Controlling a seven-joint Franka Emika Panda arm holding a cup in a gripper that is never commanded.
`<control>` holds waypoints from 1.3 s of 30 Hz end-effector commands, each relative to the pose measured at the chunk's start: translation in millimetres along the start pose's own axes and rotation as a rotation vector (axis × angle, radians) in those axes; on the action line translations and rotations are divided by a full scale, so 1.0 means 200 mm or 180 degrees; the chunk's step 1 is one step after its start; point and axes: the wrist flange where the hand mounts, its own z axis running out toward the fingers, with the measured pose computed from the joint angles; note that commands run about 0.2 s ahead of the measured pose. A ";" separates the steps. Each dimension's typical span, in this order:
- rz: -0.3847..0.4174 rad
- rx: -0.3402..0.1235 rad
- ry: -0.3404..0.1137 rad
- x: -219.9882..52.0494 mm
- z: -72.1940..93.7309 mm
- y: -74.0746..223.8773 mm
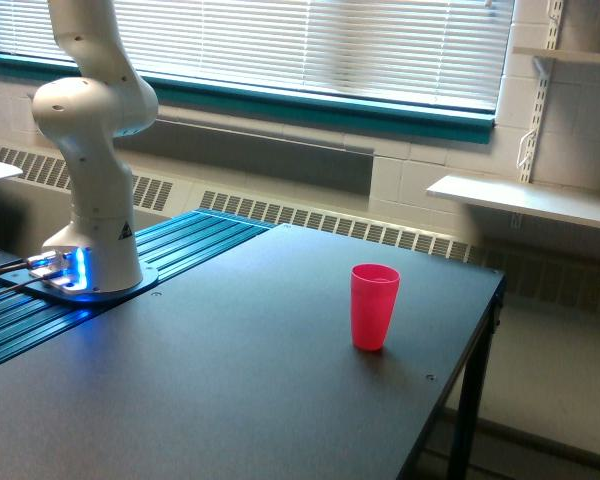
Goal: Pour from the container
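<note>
Exterior view shows a large dark matte table filling the lower part of the frame, its far right corner near the right centre. Behind it, across the upper frame, run white window blinds above a teal sill, with white wall shelves at the right edge.

At the upper left stands the white jointed robot arm, its round base lit blue and seated on a teal ribbed panel at the left. The arm rises out of the top of the frame.

Right of centre, an opaque pink-red plastic cup stands upright on the table, well apart from the arm's base and near the table's right edge.

The gripper is out of frame; whether it is wide, narrow or holding anything cannot be determined. The clear container to be poured from is likewise not visible anywhere in this view.

Assessment: the pour has not begun, and the cup appears to be the receiver. To do the step well, the container's mouth should be brought directly over the cup's open rim, close above it, then tilted slowly so the contents fall inside. The cup looks light and narrow; any contact may tip it.
</note>
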 end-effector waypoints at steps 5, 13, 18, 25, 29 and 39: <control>0.0272 -0.0528 -0.0462 -0.13 -0.01 0.13; 0.0323 -0.0992 -0.0814 -0.28 -0.09 0.24; 0.0430 -0.1260 -0.1000 -0.35 -0.15 0.29; 0.0729 -0.1609 -0.1221 -0.42 -0.18 0.38; 0.0805 -0.1751 -0.1302 -0.48 -0.18 0.42; 0.1276 -0.2083 -0.1465 -0.61 -0.15 0.57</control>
